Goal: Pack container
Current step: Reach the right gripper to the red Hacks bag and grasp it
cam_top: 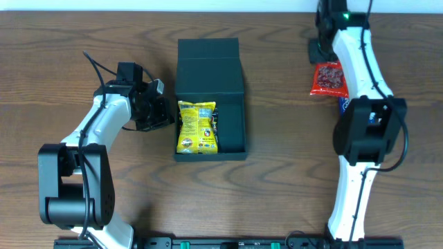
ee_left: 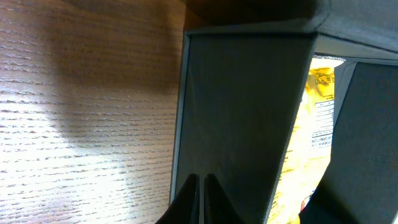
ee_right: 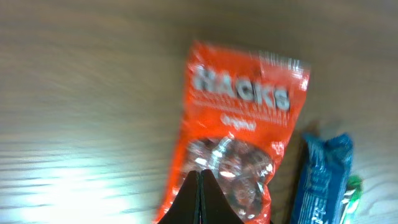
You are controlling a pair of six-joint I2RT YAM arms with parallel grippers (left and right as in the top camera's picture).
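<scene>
One dark green container (cam_top: 208, 76), square and dull like cardboard, is sitting in the middle of the wooden counter (cam_top: 69, 55), its flap lying open toward the top. One shiny yellow bag (cam_top: 197, 126) is lying inside. The left fingers (ee_left: 203, 199) are pressing shut right by its left wall. At the upper right, the right fingers (ee_right: 200, 193) are pressing shut over one crinkly red bag (ee_right: 239, 124), beside one blue bar (ee_right: 320, 180). I cannot tell if they are pinching it.
</scene>
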